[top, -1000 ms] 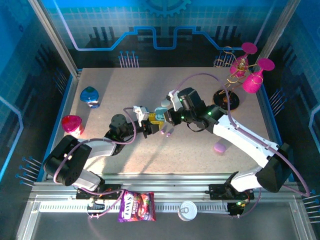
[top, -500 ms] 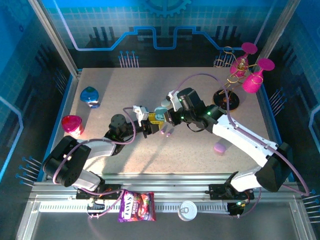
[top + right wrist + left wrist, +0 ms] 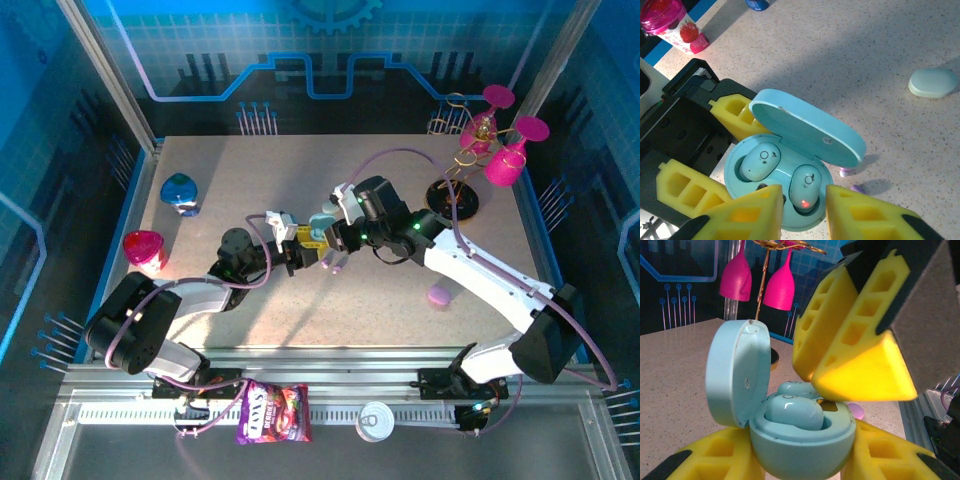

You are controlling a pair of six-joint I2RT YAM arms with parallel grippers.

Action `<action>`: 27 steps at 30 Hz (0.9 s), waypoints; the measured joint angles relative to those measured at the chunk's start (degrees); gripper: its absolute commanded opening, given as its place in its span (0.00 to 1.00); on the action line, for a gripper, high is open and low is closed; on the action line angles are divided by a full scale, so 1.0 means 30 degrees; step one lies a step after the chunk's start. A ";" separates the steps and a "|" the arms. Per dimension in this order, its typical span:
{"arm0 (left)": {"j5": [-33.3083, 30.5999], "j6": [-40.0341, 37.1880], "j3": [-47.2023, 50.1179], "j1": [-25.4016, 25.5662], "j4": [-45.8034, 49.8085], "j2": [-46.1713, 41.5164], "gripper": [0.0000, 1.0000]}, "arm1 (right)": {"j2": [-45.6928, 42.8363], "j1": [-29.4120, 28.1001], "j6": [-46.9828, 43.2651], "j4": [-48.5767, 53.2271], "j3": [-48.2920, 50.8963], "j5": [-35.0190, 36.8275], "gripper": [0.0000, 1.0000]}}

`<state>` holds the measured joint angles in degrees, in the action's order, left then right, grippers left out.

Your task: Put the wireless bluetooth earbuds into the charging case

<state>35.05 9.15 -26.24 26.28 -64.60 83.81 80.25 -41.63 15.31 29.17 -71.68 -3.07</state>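
Snack bag (image 3: 273,412) at 6 o'clock on the near rail carries big pale lettering too small to read. A pull-tab can (image 3: 378,420) sits just to its 3 o'clock side with no label showing. Lilac closed case (image 3: 438,295) lies alone at 4 o'clock on the table. At table centre the left gripper (image 3: 303,252) is clamped on the base of the light blue charging case (image 3: 805,132), whose lid stands open. Both blue earbuds are seated in their wells, one (image 3: 759,161) at 9 o'clock in the tray and the other (image 3: 805,187) at 5 o'clock with a red lamp lit. Each bud bears a small ring-and-stroke mark, but no brand name is readable. The right gripper (image 3: 803,200) hangs just over the lit bud, jaws narrowly apart and empty. Judged step: insertion for this case looks complete. The next move calls for the right claw to lift straight off, clear of the lid, then press the lid down while the left holds steady. Two tiny purple buds lie loose on the table beside the case, likely meant for another case. Farther off, a pink strawberry-printed cup (image 3: 143,248) stands at 9 o'clock, with pink glasses (image 3: 505,160) at 2 o'clock.
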 measured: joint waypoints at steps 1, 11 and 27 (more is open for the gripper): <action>0.0015 0.0000 0.0000 0.0000 -0.0007 0.0000 0.32 | 0.0000 0.0007 -0.0007 0.0007 0.0000 -0.0007 0.35; 0.0539 0.0364 0.0000 0.0000 -0.1166 0.0015 0.32 | -0.1224 0.0022 0.0321 -0.0576 0.0153 -0.0066 0.59; 0.2288 -0.0080 0.0044 0.0007 -0.1902 -0.0029 0.32 | 0.0714 0.3024 0.3388 -0.0437 -0.2412 -0.2492 0.74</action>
<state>41.91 8.91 -26.11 26.30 -70.30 83.72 82.39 -32.56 25.47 27.86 -78.91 -10.55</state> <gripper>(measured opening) 0.360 0.745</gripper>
